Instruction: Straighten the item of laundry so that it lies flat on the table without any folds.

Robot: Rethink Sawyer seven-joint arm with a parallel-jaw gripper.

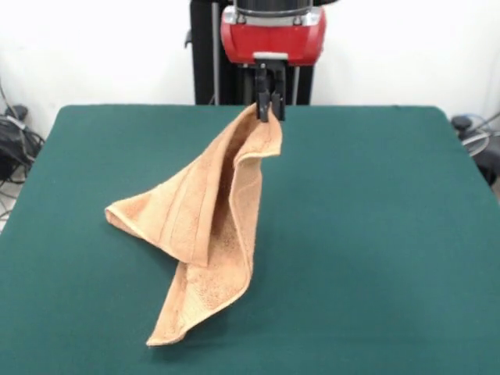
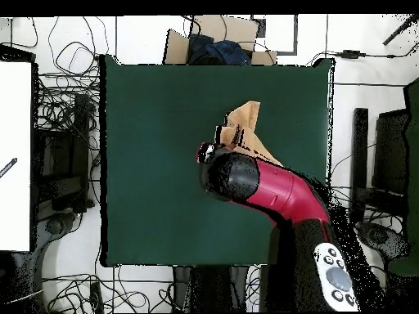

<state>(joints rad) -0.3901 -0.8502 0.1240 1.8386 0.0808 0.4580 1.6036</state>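
The light orange-tan towel (image 1: 205, 234) hangs by one corner from my gripper (image 1: 269, 109), which is shut on that corner above the far middle of the green table (image 1: 375, 234). The towel drapes down toward the camera in folds, with its lower part resting on the table and one corner near the front edge. In the overhead view the arm covers the gripper, and only part of the towel (image 2: 244, 127) shows beyond the arm's head. No white tag shows.
The red and black arm (image 2: 270, 186) reaches over the table from the bottom right of the overhead view. Cables and boxes lie on the floor around the table (image 2: 147, 163).
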